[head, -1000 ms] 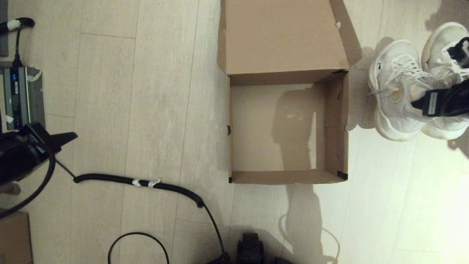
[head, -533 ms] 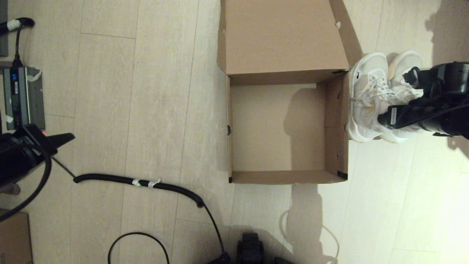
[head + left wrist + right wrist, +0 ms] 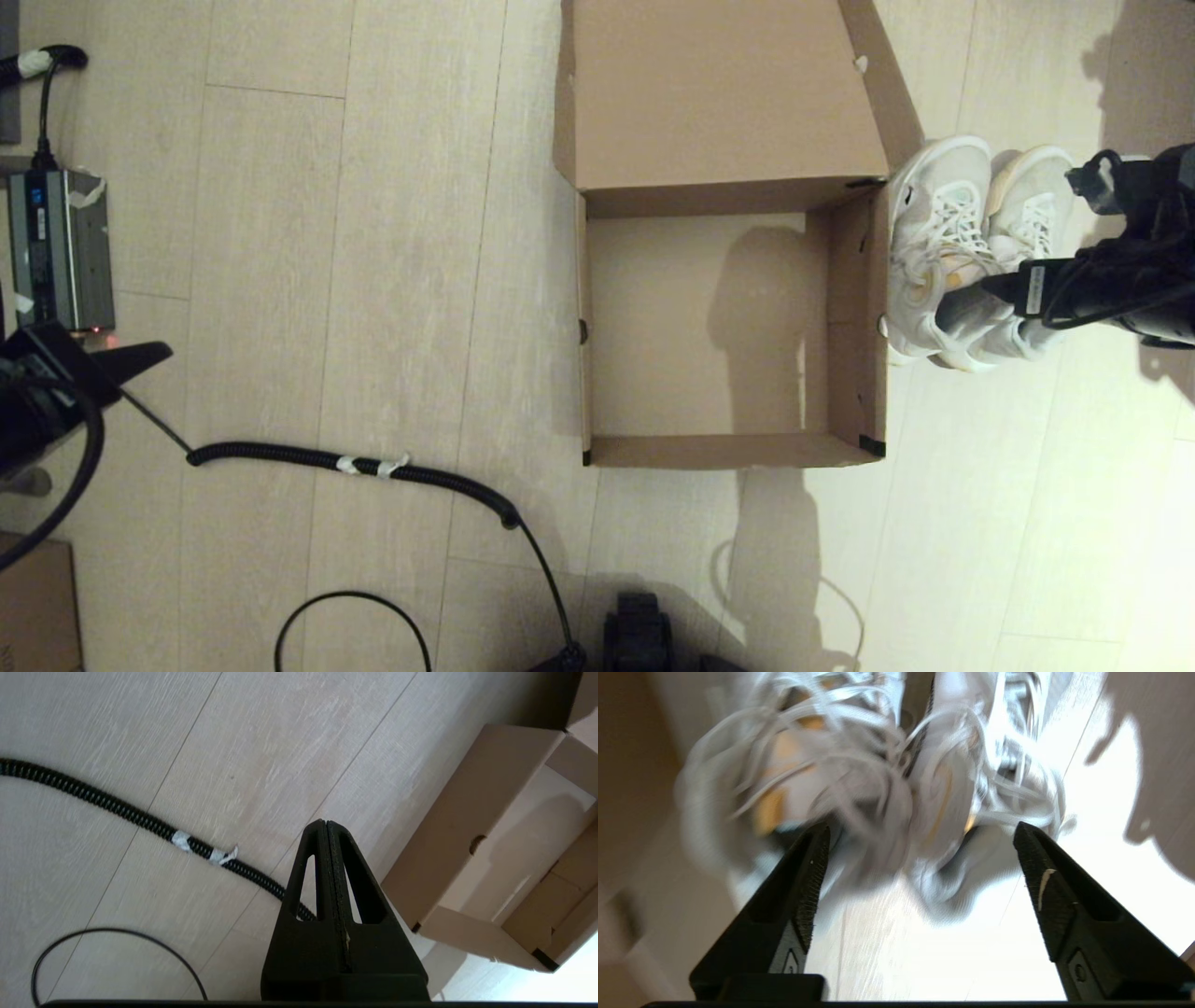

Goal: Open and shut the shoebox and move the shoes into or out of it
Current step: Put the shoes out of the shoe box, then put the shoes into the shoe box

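Shoebox [image 3: 709, 336]: lid folded back and standing open, floor of the box bare. You have plain, fairly stiff cardboard here, light enough to slide if you bump a wall.
Shoes [image 3: 966, 252]: the 2 white mesh sneakers sit side by side on the wooden floor [image 3: 373, 280], just outside the shoebox's right wall, the nearer one touching or almost touching it.
Right gripper [image 3: 920, 858]: fingers spread wide, poised over the heel openings, holding nothing. In the head view the arm reaches in from the right edge.
Left gripper [image 3: 327, 828]: fingers pressed together and empty, parked low at the left, near the corrugated black cable [image 3: 355, 462].
How the shoes will handle: likely light, soft uppers that crush under squeeze; the loose laces can snag a fingertip.
Where to take hold: you would do best pinching the 2 inner collar walls together, so both lift as 1.
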{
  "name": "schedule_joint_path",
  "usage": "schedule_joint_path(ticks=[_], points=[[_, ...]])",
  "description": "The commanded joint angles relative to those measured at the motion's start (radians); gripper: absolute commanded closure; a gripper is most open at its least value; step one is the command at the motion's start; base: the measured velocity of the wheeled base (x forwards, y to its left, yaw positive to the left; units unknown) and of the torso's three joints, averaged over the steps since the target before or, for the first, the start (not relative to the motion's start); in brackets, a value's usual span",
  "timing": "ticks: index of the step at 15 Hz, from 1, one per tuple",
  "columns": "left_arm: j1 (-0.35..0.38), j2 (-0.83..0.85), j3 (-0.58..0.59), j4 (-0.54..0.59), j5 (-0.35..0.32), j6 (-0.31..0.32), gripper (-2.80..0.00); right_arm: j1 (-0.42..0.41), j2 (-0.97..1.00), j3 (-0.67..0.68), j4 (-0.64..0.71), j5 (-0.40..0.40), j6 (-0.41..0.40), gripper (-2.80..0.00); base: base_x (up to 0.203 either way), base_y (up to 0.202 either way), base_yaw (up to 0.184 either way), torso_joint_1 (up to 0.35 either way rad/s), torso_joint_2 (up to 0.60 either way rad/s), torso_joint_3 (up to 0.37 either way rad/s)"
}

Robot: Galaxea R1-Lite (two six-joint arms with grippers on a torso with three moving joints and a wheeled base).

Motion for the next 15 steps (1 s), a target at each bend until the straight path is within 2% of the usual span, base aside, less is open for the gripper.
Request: schedule_joint_path(ticks=[1,4,6,8,11,15], points=[[0.000,-0.045,0.000,0.020,-0.001,-0.003,0.00,0.008,-0.119,0.066,0.000,0.008,0.000,-2.80,0.000,0.000,0.000,0.000,0.00,0.000],[0.000,-0.098,0.040,0.067,-0.001,-0.003,0.00,0.012,-0.204,0.216,-0.015,0.017,0.017,-2.80,0.000,0.000,0.000,0.000,0.00,0.000],[0.000,-0.127,0.073,0.069,-0.001,-0.003,0.00,0.009,-0.169,0.255,-0.088,0.021,0.035,-2.80,0.000,0.000,0.000,0.000,0.00,0.000],[0.000,-0.118,0.091,0.066,-0.005,-0.003,0.00,0.006,-0.073,0.268,-0.226,0.023,0.042,-2.80,0.000,0.000,0.000,0.000,0.00,0.000],[0.000,-0.058,0.093,0.055,-0.008,-0.007,0.00,0.002,0.059,0.225,-0.371,0.042,0.035,-2.80,0.000,0.000,0.000,0.000,0.00,0.000],[-0.001,-0.005,0.098,0.000,-0.010,-0.009,0.00,-0.016,0.156,0.114,-0.384,0.071,0.031,-2.80,0.000,0.000,0.000,0.000,0.00,0.000]])
